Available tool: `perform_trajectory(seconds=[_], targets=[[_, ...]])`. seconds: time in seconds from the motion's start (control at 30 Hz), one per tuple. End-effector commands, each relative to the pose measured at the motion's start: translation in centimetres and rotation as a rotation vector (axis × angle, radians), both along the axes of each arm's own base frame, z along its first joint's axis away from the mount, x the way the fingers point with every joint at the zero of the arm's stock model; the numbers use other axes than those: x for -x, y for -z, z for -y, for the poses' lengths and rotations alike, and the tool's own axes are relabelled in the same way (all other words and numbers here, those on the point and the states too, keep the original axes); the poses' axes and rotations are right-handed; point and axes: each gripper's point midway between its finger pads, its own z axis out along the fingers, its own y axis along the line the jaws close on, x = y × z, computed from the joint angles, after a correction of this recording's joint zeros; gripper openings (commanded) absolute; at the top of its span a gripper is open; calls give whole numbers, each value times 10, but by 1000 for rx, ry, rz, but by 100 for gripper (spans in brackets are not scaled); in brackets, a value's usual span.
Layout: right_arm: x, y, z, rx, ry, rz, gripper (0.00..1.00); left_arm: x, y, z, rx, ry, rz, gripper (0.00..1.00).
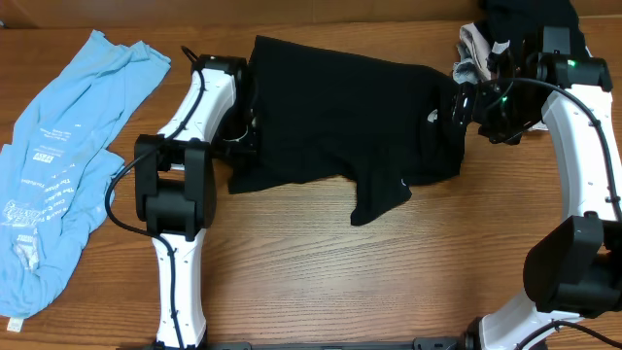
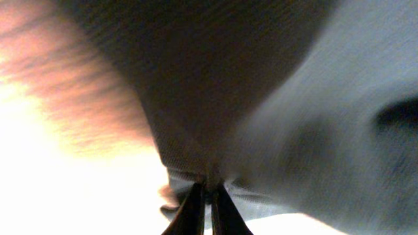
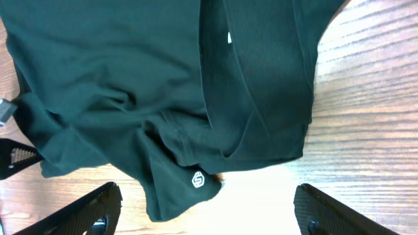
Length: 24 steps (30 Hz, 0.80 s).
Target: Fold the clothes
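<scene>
The left claw (image 2: 209, 196) was clamped tight on an edge of the black shirt (image 1: 340, 117); the right claw (image 3: 209, 215) gaped wide, empty. It needed to grip the hem by the logo (image 3: 197, 179) squarely before any pull.

1. The bench (image 1: 321, 282) fills the overhead view from edge to edge: a wood-grain top in a warm mid-brown, with its grain running left to right.
2. Darker streaks thread through paler bands across its flat surface (laminate or solid wood, it is hard to say).
3. Light over the bench is even from above, and the shadows on it are soft.
4. In the right wrist view the same grain shows at the right, and a pale glare patch (image 3: 261, 189) washes out the wood near the lower middle.
5. In the left wrist view a blown-out white area (image 2: 59, 196) fills the lower left, fading to blurred orange-brown above.
</scene>
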Motion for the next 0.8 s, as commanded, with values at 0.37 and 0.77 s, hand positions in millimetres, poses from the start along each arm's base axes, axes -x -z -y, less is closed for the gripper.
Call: perform_trajectory(seconds=[0.37, 0.77], targets=[[-30, 32, -69, 149, -61, 119, 77, -43, -151, -94, -188, -120, 364, 4], [-53, 83, -105, 261, 10, 154, 73, -42, -151, -71, -154, -79, 364, 4]])
